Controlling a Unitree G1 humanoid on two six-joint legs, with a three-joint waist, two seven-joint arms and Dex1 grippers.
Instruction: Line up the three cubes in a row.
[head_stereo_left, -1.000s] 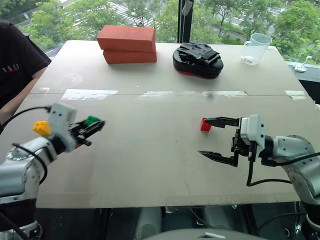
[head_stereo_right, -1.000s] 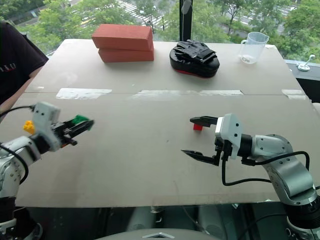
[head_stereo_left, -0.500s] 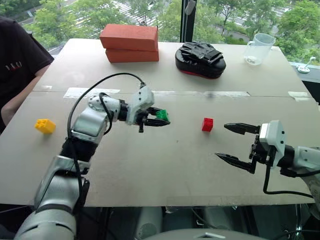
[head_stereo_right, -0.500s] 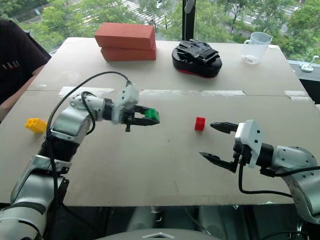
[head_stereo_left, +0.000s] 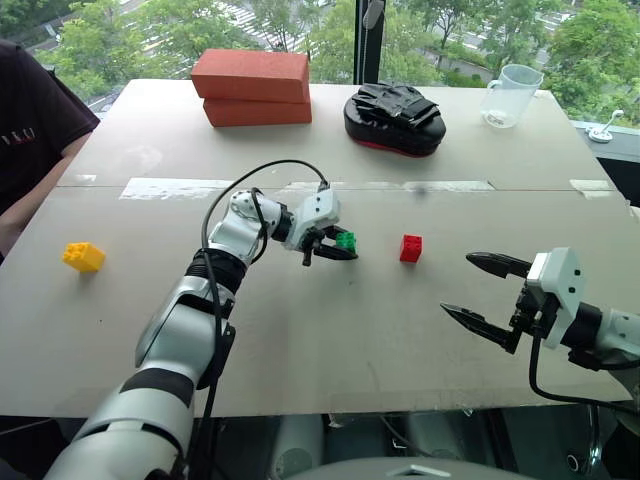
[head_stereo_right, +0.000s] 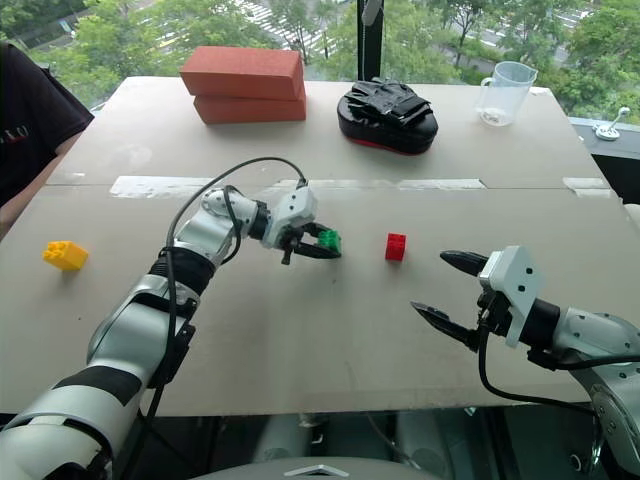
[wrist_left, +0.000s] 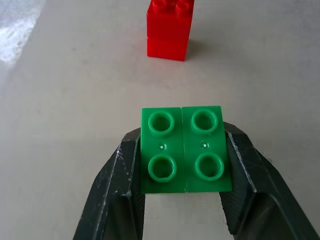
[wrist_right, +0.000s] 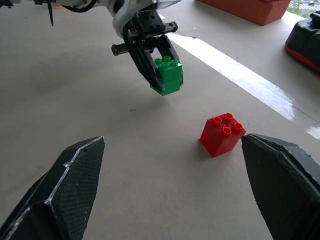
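Note:
My left gripper (head_stereo_left: 343, 246) is shut on the green cube (head_stereo_left: 346, 241), holding it just above the table a little left of the red cube (head_stereo_left: 411, 248). In the left wrist view the green cube (wrist_left: 185, 149) sits between the two black fingers, studs facing the camera, with the red cube (wrist_left: 169, 28) beyond it. The yellow cube (head_stereo_left: 83, 257) lies far off at the table's left side. My right gripper (head_stereo_left: 482, 292) stands open near the front right, to the right of the red cube (wrist_right: 222, 133), with nothing between its fingers.
Two large red-orange bricks (head_stereo_left: 254, 87) are stacked at the back left. A black pad (head_stereo_left: 395, 118) and a clear measuring cup (head_stereo_left: 511, 97) stand at the back. A person in a dark shirt (head_stereo_left: 30, 125) sits at the left edge. Tape strips (head_stereo_left: 176, 187) cross the table.
My left gripper has carried the green cube from the table's left side rightward and down, to just beside the red cube. My right gripper drew back to the right, still open.

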